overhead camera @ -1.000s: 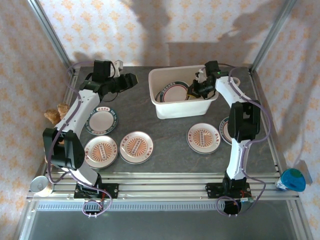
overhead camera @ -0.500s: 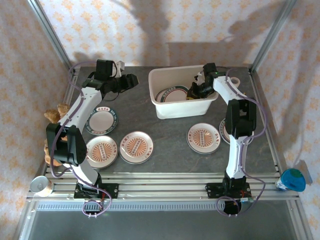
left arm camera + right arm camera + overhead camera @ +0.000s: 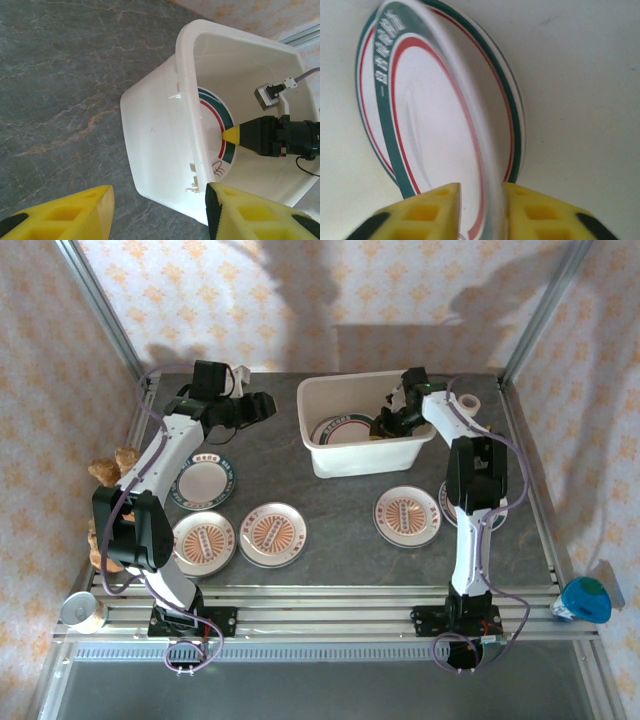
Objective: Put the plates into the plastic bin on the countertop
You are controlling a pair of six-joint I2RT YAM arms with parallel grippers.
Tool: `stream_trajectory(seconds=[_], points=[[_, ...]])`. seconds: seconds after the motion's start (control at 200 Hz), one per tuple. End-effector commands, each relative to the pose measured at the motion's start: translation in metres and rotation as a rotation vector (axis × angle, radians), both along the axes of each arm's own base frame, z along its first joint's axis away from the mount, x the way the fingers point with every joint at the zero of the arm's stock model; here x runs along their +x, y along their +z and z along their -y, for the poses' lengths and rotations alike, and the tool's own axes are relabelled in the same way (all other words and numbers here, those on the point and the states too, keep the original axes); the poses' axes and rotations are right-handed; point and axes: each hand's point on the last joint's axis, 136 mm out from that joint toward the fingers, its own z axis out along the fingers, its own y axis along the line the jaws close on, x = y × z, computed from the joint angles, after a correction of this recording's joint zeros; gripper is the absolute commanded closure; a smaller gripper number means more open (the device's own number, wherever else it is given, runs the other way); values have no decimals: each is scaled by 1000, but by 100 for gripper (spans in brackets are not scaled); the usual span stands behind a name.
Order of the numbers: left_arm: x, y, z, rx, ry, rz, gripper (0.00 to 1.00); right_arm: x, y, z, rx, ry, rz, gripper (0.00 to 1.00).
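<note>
Right wrist view: right tool (image 3: 481, 190) hides bottom edge of plate (image 3: 437, 130).

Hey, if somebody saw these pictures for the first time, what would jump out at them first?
The white plastic bin at the far middle of the countertop draws the eye, with the right gripper reaching inside and a teal-rimmed plate edge between its fingers. Next come the orange-centred plates lying loose in the near row, and another teal-rimmed dish at the left.
</note>
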Motion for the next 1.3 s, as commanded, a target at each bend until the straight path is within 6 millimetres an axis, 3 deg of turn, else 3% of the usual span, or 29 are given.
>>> stream_trajectory(seconds=[0.0,0.235,0.445,0.911,1.296], points=[[-5,-10,-8,58,-3,-30,48,2,15,6,-60,-5,34,63],[-21,-20,-12,91,-14,-68,48,3,19,5,-90,-7,46,42],[-49,-41,-20,154,-42,-156,47,3,39,12,-136,-23,91,32],[-126,-129,-25,390,-250,-453,46,-28,109,26,-222,-33,251,25],[-156,-186,-34,403,-221,-581,40,-74,149,20,-168,-36,378,25]])
